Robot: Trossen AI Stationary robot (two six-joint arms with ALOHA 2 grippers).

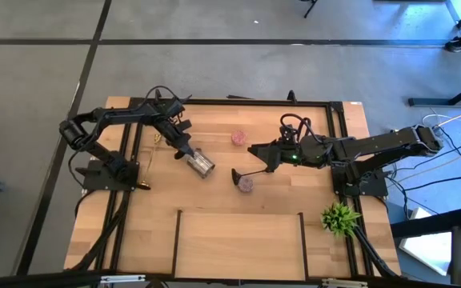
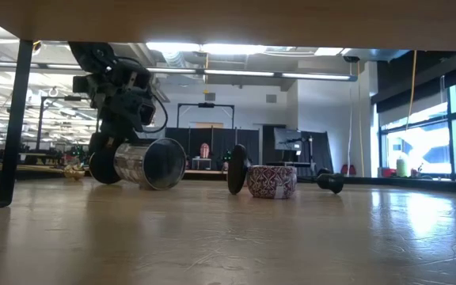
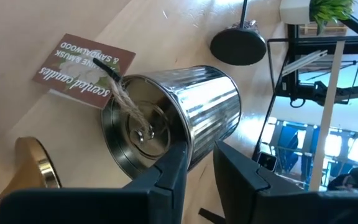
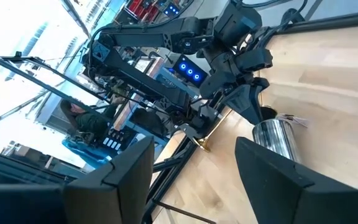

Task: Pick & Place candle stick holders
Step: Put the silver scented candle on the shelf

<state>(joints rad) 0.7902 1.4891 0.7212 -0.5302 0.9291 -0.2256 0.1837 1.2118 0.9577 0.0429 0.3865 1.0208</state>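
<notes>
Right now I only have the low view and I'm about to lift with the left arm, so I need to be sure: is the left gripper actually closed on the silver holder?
Observer: It looks so. In the left wrist view the left gripper pinches the near rim of the silver holder, which lies on its side.
Operator: Is anything attached to it?
Observer: Yes, twine ties a printed card to its base, and the card lies flat on the table.
Operator: Where is the right gripper?
Observer: From above, the right gripper is open beside the stem end of the black holder, which lies tipped over.
</notes>
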